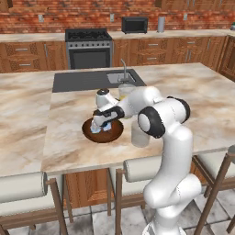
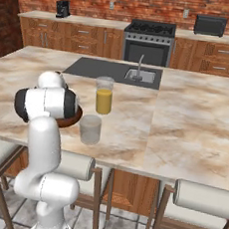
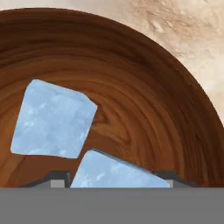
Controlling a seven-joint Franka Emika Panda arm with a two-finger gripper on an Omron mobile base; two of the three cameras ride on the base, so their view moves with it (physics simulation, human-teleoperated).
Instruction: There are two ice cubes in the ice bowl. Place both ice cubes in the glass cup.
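Our tool (image 1: 100,125) is down inside the wooden ice bowl (image 1: 115,134) in the left base view, so we can't tell how wide it's spread.

From the right, the glass cup (image 2: 90,129) sits on the tabletop (image 2: 185,124) just beside the bowl, looking empty, near the orange juice glass (image 2: 104,95).

Hand view: both ice cubes (image 3: 53,119) sit in the bowl, one between the fingertips (image 3: 59,180); whether it's gripped, no clue. So nothing's delivered yet.

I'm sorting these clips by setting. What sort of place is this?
A rendered home kitchen: a stove and microwave stand against a brick wall, with wooden cabinets below, and a marble island counter holds a sink.
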